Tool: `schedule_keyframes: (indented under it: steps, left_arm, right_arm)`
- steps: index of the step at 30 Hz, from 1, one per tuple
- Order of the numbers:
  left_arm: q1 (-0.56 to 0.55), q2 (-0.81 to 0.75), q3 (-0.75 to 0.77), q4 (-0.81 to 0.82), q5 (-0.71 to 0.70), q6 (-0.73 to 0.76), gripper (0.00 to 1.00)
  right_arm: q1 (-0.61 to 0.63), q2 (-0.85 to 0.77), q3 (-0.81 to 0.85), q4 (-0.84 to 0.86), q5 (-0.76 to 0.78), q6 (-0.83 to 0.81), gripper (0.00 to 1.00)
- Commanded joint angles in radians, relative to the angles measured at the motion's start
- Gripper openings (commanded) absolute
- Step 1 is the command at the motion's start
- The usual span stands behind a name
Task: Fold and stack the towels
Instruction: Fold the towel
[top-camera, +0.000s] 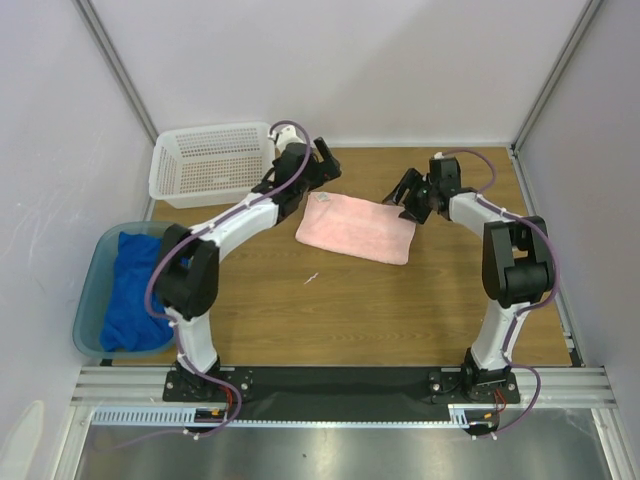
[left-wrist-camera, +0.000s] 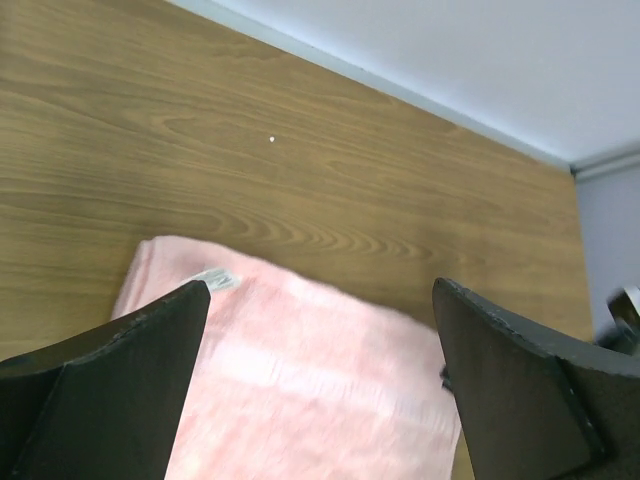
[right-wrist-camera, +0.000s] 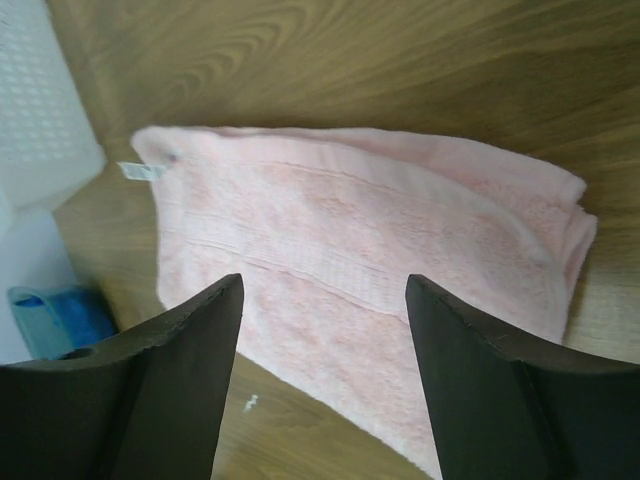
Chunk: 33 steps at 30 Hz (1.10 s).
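A folded pale pink towel lies flat on the wooden table, a little behind its middle. My left gripper hovers open over the towel's far left corner, where the towel and its small white label show between the spread fingers. My right gripper stands open above the towel's far right end, and the pink towel fills the gap between its jaws without touching them. A royal blue towel lies crumpled in the teal tub at the left edge.
A white perforated basket stands at the back left, close beside my left arm. The tub overhangs the table's left side. White walls close off the back and both sides. A small white speck lies on the wood in front of the towel.
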Motion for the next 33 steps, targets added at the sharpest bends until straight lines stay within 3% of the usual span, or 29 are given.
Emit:
schedule_keyframes:
  steps: [1, 6, 15, 19, 25, 32, 33]
  left_arm:
    - [0.005, -0.103, -0.103, 0.007, 0.074, 0.171, 1.0]
    - [0.004, -0.128, -0.244, -0.005, 0.052, 0.139, 0.98]
    - [0.004, 0.021, -0.19, -0.148, -0.017, 0.145, 0.94]
    - [0.004, 0.023, -0.209, -0.165, -0.014, 0.134, 0.91]
    - [0.002, -0.043, -0.278, -0.188, -0.018, 0.122, 0.85]
    - [-0.005, -0.103, -0.374, -0.167, -0.009, 0.116, 0.67]
    - [-0.008, -0.108, -0.379, -0.165, -0.006, 0.117, 0.59]
  right_arm:
    - [0.001, 0.014, 0.02, -0.035, 0.023, -0.094, 0.71]
    - [-0.003, 0.017, -0.021, -0.046, 0.07, -0.146, 0.68]
    - [-0.005, 0.063, 0.033, -0.1, 0.107, -0.18, 0.64]
    - [0.001, 0.061, 0.034, -0.105, 0.124, -0.186, 0.54]
    - [0.003, 0.066, 0.051, -0.117, 0.141, -0.193, 0.53]
    - [-0.005, 0.075, 0.1, -0.151, 0.149, -0.219, 0.53]
    - [-0.006, 0.073, 0.105, -0.157, 0.149, -0.223, 0.53]
